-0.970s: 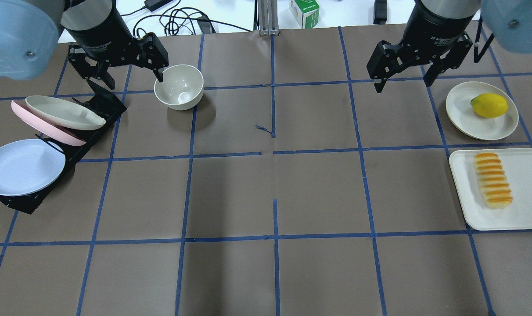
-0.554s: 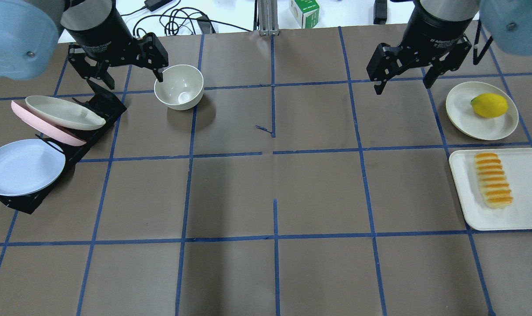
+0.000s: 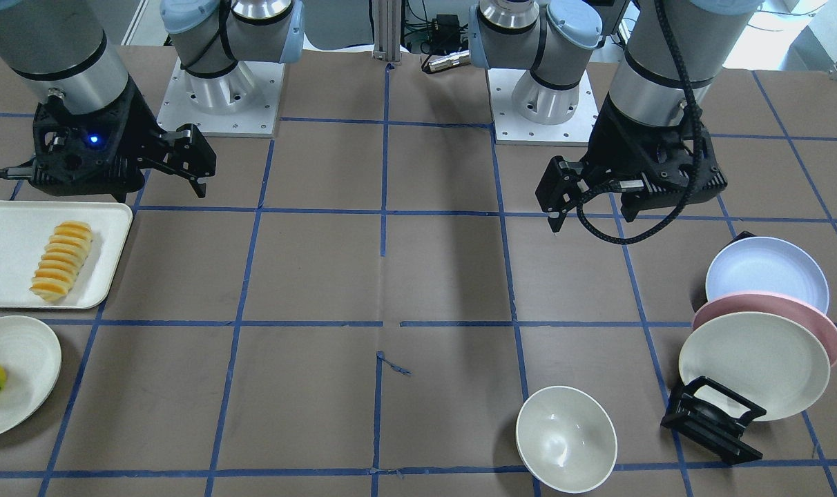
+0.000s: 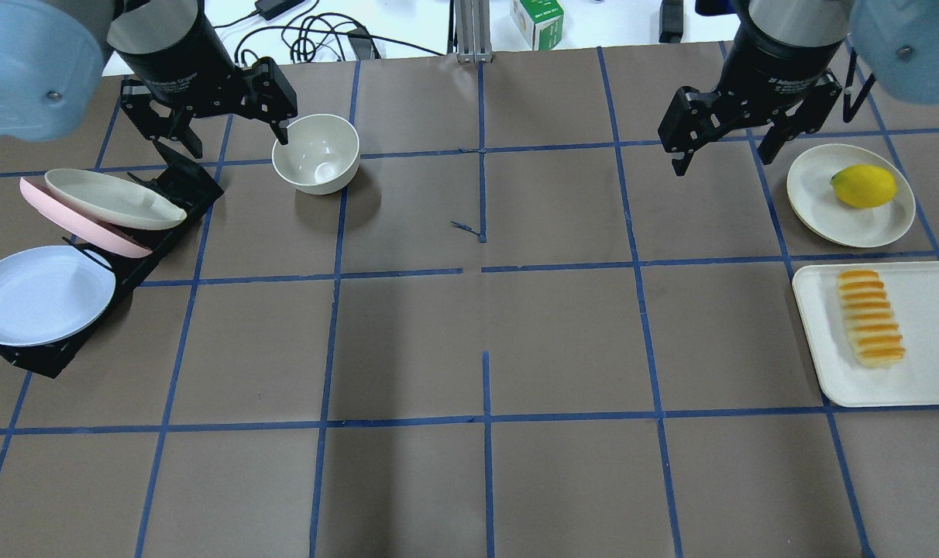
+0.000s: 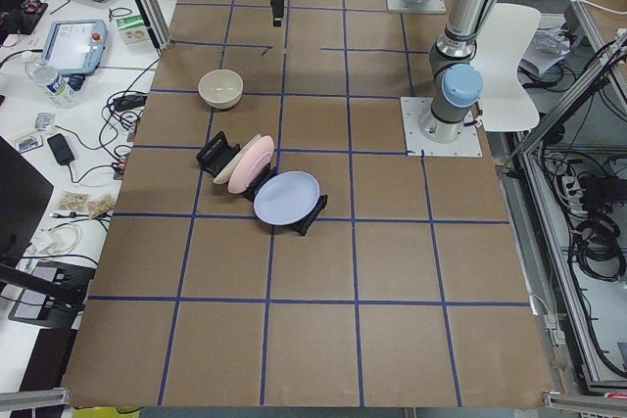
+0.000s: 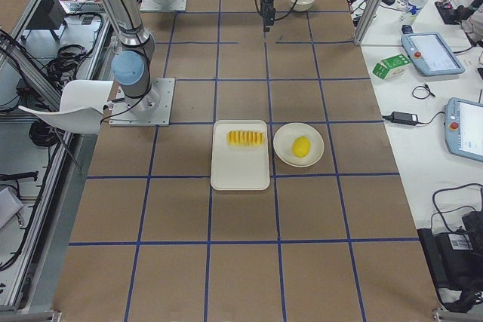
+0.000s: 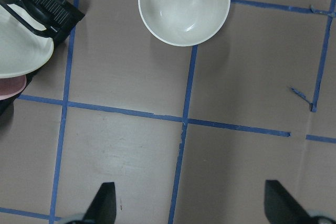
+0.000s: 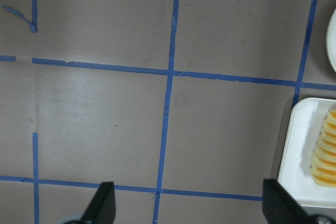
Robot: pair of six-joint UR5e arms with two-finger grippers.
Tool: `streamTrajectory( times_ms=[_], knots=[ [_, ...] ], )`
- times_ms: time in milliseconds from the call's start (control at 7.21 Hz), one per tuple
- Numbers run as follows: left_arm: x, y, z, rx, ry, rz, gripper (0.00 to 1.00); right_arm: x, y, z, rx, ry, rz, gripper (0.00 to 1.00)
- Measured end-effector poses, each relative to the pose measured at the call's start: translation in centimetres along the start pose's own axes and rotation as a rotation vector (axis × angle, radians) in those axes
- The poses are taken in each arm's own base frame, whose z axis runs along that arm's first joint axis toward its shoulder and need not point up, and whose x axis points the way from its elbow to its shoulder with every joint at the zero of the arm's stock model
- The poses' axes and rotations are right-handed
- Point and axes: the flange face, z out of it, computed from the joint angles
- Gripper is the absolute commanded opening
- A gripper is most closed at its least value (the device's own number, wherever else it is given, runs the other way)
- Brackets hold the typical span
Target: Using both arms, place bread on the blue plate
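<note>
The right gripper (image 4: 724, 159) is held over bare table (image 4: 485, 333) with its jaws spread wide and nothing between them. It is placed beside the tray (image 4: 926, 372), toward the table's middle. Beyond the tray a cream plate (image 4: 818, 194) is set, just beside the tray's far edge, and a lemon (image 4: 863, 186) is carried on it. The bread (image 4: 871, 318) is laid flat on the tray, near the tray's inner edge, with its length running toward and away from the robot.

The left gripper (image 4: 239, 146) is also opened wide and empty, well apart from the tray, at the table's opposite end. A bowl (image 4: 316, 153) is seen upright on the table, well below the gripper and farther from the robot. On the far side of that gripper from the tray, a black rack (image 4: 190, 182) is stood, and three tilted plates are held in it: a second cream plate (image 4: 109, 200), a pink plate (image 4: 90, 229) and the blue plate (image 4: 39, 294), the last being nearest the robot.
</note>
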Motion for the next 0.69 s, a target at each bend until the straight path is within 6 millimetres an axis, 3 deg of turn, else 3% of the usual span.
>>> streamTrajectory(
  times_ms=[693],
  knots=[
    [0.08, 0.06, -0.11, 0.001, 0.004, -0.005, 1.0, 0.05, -0.06, 0.01, 0.006, 0.005, -0.002, 1.0]
  ],
)
